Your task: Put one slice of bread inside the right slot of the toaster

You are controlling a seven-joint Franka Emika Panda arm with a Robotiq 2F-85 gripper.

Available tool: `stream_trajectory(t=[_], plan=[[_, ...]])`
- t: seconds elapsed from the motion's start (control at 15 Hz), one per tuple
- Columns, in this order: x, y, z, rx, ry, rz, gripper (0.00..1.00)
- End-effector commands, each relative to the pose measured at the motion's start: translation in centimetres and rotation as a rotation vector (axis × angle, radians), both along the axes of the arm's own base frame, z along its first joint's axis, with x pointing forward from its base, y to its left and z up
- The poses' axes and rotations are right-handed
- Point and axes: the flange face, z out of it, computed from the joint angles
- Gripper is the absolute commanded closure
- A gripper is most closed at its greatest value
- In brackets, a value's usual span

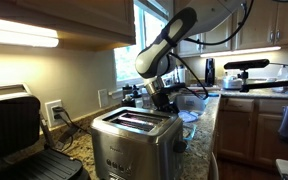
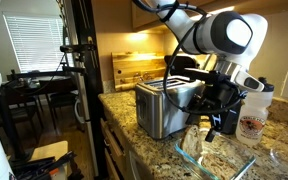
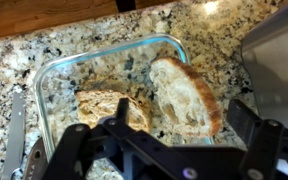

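Observation:
A clear glass dish (image 3: 50, 72) on the granite counter holds two slices of bread. One slice (image 3: 184, 88) lies to the right and the other slice (image 3: 102, 104) to the left. My gripper (image 3: 182, 114) is open and hangs just above the right slice, one finger on each side of it, holding nothing. In both exterior views the gripper (image 1: 165, 100) (image 2: 215, 120) is low beside the steel two-slot toaster (image 1: 134, 140) (image 2: 164, 108), over the dish (image 2: 220, 152). The toaster's slots look empty.
The toaster's steel side (image 3: 280, 60) stands close on the right in the wrist view. A black contact grill (image 1: 14, 130) sits beside the toaster. A labelled water bottle (image 2: 252, 116) stands behind the dish. A grey utensil (image 3: 14, 122) lies left of the dish.

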Motion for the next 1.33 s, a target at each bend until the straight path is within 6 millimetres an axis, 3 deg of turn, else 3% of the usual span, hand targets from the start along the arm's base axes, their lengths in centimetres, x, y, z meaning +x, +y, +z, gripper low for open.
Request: stream_trajectory(t=[0.0,0.33,0.4,0.47,0.53,0.6,0.73,1.07,1.27], plan=[[-1.10,0.00,0.61,0.009,0.045,-0.016,0.00],[-1.24,0.03,0.55,0.015,0.060,-0.014,0.00],[-1.16,0.03,0.53,0.015,0.056,-0.014,0.02],[-1.11,0.01,0.51,0.015,0.055,-0.013,0.18],[-1.01,0.02,0.48,0.014,0.052,-0.010,0.14],[-0.94,0.03,0.47,0.015,0.051,-0.010,0.23],[-0.83,0.08,0.45,0.014,0.050,-0.008,0.25],[-0.70,0.27,0.46,0.014,0.047,-0.003,0.14],[-0.45,0.32,0.44,0.014,0.041,-0.004,0.01]])
